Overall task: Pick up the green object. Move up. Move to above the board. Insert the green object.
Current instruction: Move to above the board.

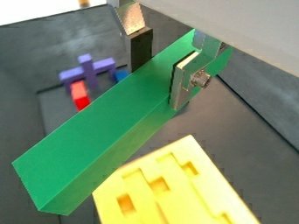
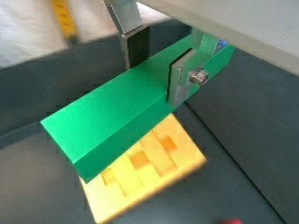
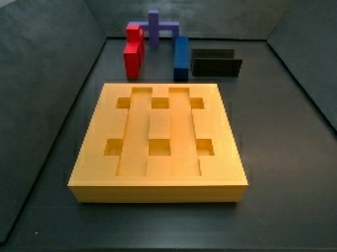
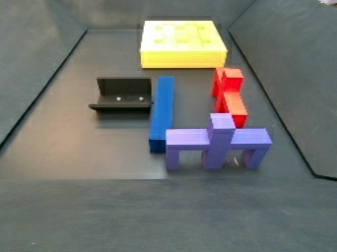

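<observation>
- In both wrist views the gripper [image 1: 163, 63] is clamped on the green bar [image 1: 111, 131]: one silver finger [image 1: 187, 81] presses its side face and the other dark-padded finger [image 1: 139, 45] stands against the opposite side, so the bar sits squeezed between them.
- The bar is held near its middle, and a long free part runs from the frame's upper right down toward the lower left in a wrist view, clear of the floor.
- Below the bar, the yellow board [image 2: 140, 179] shows in both wrist views, with its square holes visible; in a wrist view [image 2: 117, 122] the bar's free end crosses the board's far edge.
- Neither side view shows the gripper or the bar, so I judge they are raised above what those cameras cover.
- In a side view the board [image 3: 93, 138] fills the middle of the frame, its grooves and six holes all empty.
- Farther back stand the red block [image 3: 133, 51], the blue block [image 3: 179, 57], the purple piece [image 3: 154, 24] and the black fixture [image 3: 216, 63], all well apart from the board.
- As I read it, picking up and lifting are done, the move over the board is about finished, and insertion is left.
</observation>
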